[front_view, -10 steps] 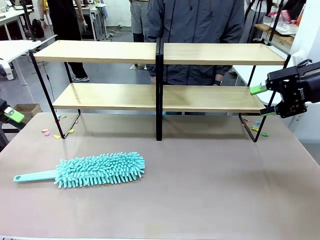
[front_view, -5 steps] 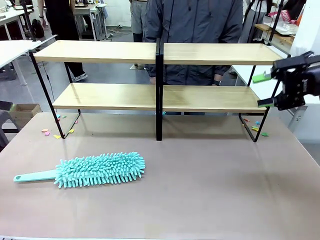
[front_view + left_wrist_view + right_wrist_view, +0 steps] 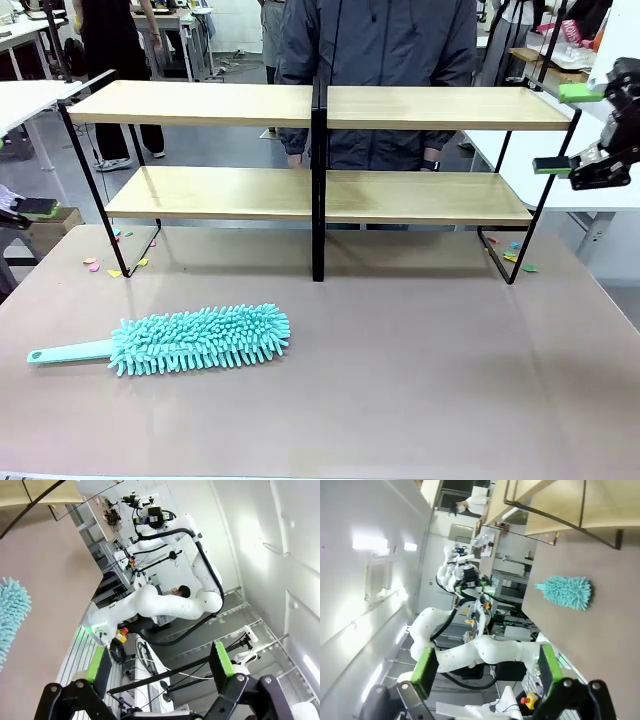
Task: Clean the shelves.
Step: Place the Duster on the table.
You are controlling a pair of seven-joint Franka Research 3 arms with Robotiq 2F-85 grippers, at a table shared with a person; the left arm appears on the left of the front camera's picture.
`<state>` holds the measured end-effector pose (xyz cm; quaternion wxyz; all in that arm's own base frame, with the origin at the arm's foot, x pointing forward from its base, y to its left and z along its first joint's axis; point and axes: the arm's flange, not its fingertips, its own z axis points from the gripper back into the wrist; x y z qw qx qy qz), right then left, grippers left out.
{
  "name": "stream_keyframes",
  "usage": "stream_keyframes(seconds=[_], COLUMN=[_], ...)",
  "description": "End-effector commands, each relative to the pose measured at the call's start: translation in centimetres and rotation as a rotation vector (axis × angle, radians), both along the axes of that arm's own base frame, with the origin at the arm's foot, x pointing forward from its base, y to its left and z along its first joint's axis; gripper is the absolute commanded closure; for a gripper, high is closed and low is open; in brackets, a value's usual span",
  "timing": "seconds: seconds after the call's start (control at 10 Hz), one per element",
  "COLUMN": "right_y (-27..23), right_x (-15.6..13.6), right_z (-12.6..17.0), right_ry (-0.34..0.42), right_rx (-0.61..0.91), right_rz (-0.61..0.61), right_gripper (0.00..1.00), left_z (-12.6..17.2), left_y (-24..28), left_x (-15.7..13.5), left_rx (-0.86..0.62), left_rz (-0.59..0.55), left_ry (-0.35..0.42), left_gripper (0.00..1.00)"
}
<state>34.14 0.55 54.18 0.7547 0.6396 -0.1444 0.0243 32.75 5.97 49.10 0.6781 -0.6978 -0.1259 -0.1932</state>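
— Brown and matte, the worktop (image 3: 420,380) runs nearly the full width in front of us. What do we have at its left edge?

— Just off that edge we see our left gripper (image 3: 38,208), only its green-padded tip showing in the front view. In the left wrist view its jaws stand released, the two fingers (image 3: 98,664) well apart with nothing between them.

— And on the worktop itself?

— Toward the near left we find a teal duster (image 3: 198,339) lying flat, its fluffy head toward the middle and its thin handle pointing at the left edge. A few small coloured scraps (image 3: 108,267) lie near the far left corner, by the foot of the frame.

— Where are the shelves?

— We see the shelves (image 3: 320,195) standing along the far edge of the worktop, two racks joined at a black centre post, each with two light-wood boards, both tiers bare. A person (image 3: 378,60) in a dark jacket stands right behind them, hands near the lower board.

— And on the right?

— Our right gripper (image 3: 575,128) hangs past the right end of the shelves, off the worktop's right edge, beside the upper tier. We see its jaws released too, holding nothing. A few more scraps lie by the right foot of the frame.
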Motion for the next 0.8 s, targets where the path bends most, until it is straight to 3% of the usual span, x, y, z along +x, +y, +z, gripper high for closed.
stream_keyframes(seconds=[0.0,0.7], right_y=[0.61,0.61], right_x=[0.14,0.14], right_z=[-0.09,-0.09], right_ry=[-0.027,-0.027], right_rx=[-0.025,-0.025], right_rz=[-0.020,-0.020], right_gripper=[0.00,0.00], left_z=[0.30,0.30], left_y=[0.88,0.88], left_x=[-0.38,-0.38], left_rx=[0.006,0.006], left_rz=[-0.011,-0.011], left_ry=[-0.040,-0.040], left_gripper=[0.00,0.00])
